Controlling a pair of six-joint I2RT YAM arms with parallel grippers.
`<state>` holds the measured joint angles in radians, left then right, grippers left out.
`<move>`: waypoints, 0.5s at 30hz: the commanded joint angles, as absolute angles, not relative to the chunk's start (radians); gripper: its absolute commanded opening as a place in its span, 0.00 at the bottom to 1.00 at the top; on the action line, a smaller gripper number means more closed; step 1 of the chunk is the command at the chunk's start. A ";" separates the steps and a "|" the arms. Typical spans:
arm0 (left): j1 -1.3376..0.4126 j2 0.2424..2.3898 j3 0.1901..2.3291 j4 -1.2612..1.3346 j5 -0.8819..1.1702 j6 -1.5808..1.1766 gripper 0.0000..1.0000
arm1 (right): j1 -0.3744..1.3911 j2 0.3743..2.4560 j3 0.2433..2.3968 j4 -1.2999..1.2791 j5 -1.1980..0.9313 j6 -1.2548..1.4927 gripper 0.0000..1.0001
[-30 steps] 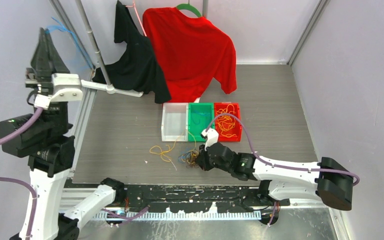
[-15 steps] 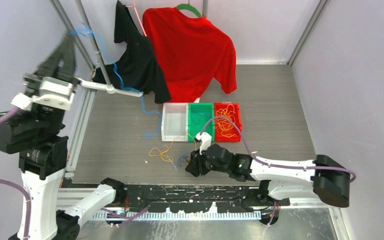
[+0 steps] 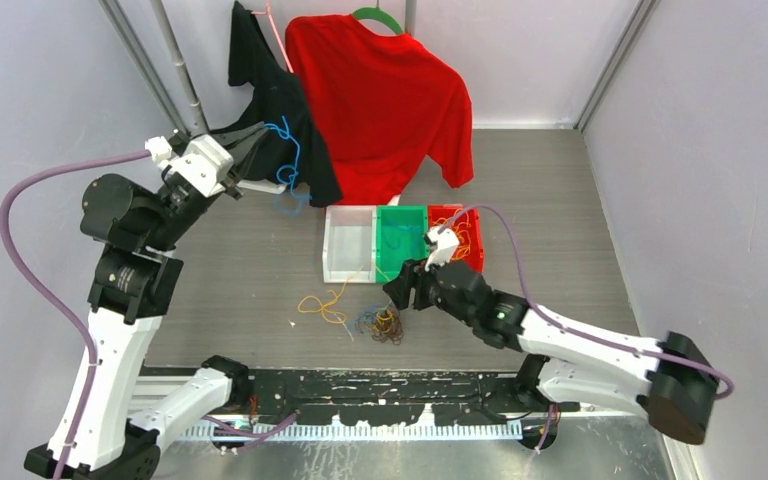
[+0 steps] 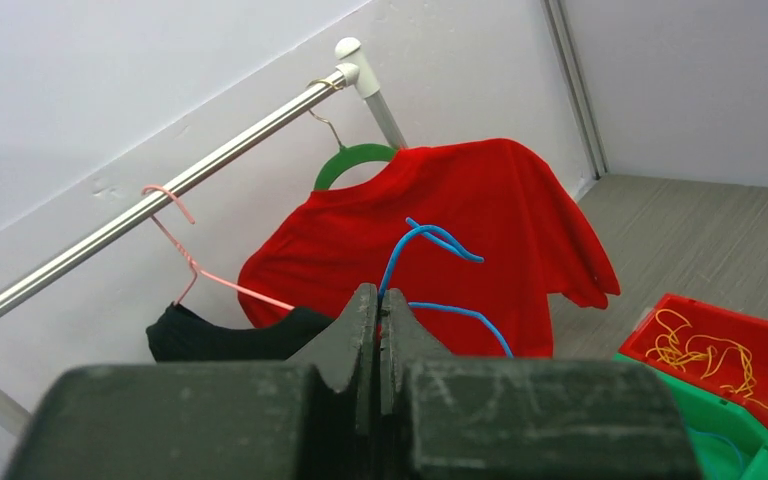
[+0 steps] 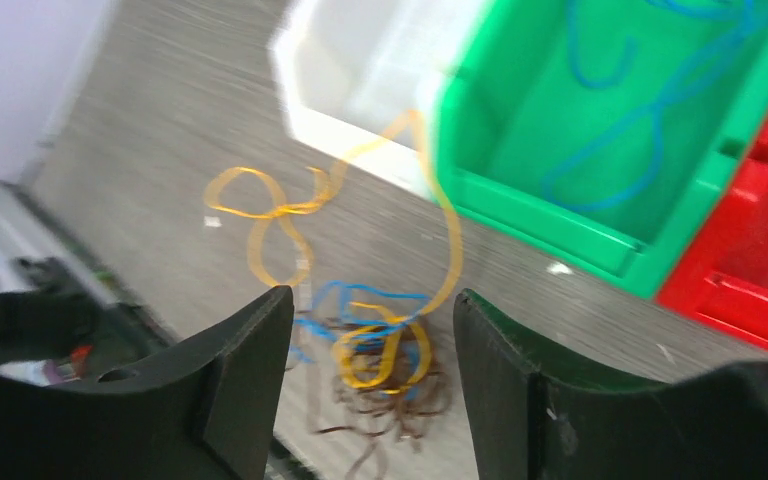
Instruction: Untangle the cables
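My left gripper [image 3: 252,152] is shut on a blue cable [image 3: 286,172] and holds it in the air in front of the black shirt. The left wrist view shows the jaws [image 4: 378,296] pressed together on the blue cable [image 4: 428,240]. A tangle of blue, orange-yellow and dark brown cables [image 3: 384,323] lies on the table near the front edge. A loose orange-yellow cable [image 3: 324,303] lies to its left. My right gripper [image 3: 401,291] hovers open just above and behind the tangle [image 5: 385,362], fingers [image 5: 250,360] apart and empty.
A white bin [image 3: 348,245], a green bin [image 3: 401,209] holding blue cable and a red bin [image 3: 455,208] holding orange cable stand in a row mid-table. A red shirt [image 3: 385,100] and a black shirt [image 3: 270,120] hang on a rail at the back.
My left arm swung from high at the left down and right towards the rail, carrying the blue cable free of the pile. My right gripper rose off the tangle towards the bins.
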<state>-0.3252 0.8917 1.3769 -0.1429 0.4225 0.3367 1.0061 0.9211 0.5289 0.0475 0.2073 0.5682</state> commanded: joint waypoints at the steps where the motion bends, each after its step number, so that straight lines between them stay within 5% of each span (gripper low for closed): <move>1: -0.321 0.864 1.402 -0.103 0.439 0.313 0.00 | 0.958 1.099 0.523 0.129 0.178 0.571 0.64; 15: -0.321 0.846 1.375 -0.025 0.398 0.329 0.00 | 1.088 1.561 0.778 0.276 0.063 0.473 0.50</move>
